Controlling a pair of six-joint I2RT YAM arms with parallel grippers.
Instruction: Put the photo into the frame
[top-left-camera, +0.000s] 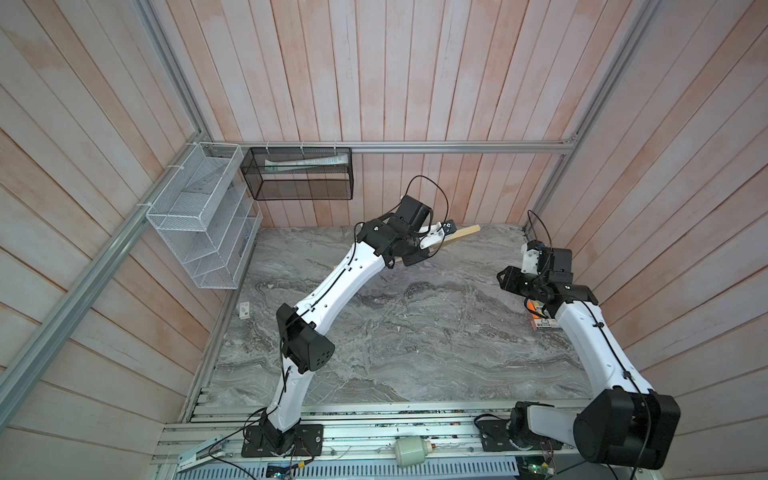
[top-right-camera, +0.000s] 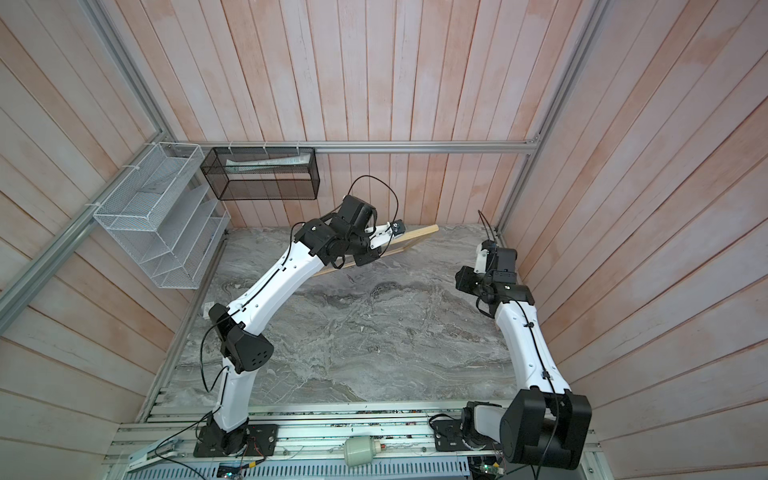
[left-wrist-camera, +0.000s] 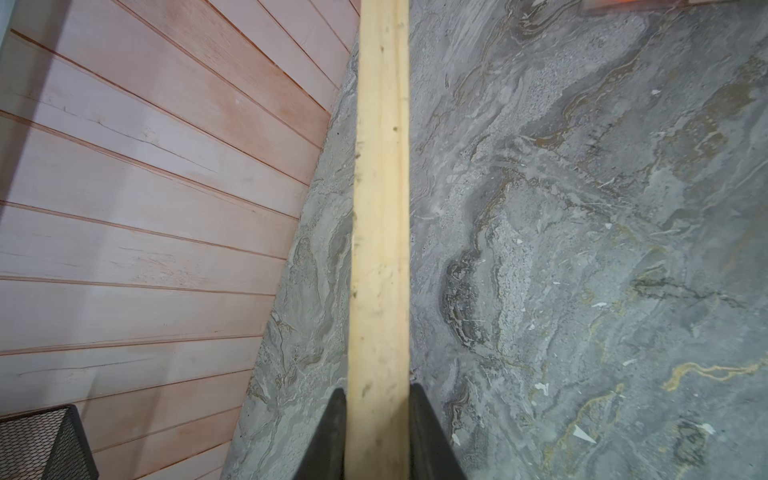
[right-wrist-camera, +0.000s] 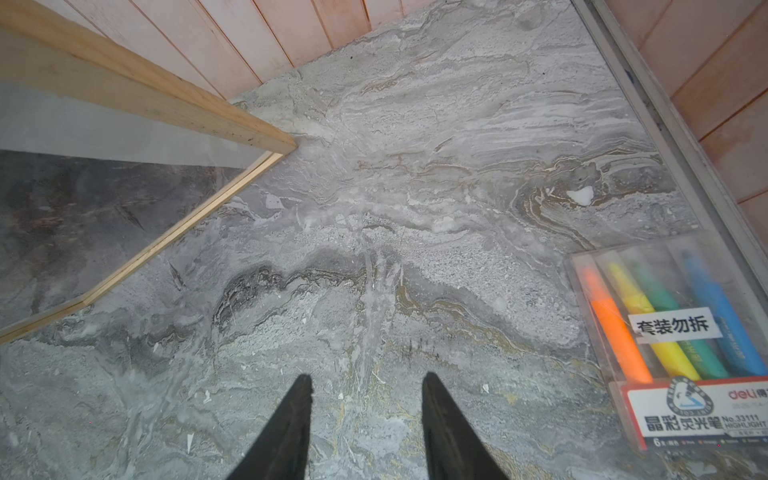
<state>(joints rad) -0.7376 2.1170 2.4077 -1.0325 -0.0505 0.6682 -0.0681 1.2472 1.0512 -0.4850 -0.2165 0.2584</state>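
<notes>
The frame is a pale wood rectangle at the back of the marble table, and it is tilted up on edge in both top views. My left gripper is shut on one of its long rails, with a black finger pressed on each side. In a top view that gripper sits by the back wall. From the right wrist view, a frame corner shows with a greyish pane inside. My right gripper stands open over bare marble, apart from the frame. The photo is out of view.
A clear pack of highlighters lies by the right wall, under the right arm. A white wire rack and a black mesh basket hang at the back left. A small white tag lies at the table's left edge.
</notes>
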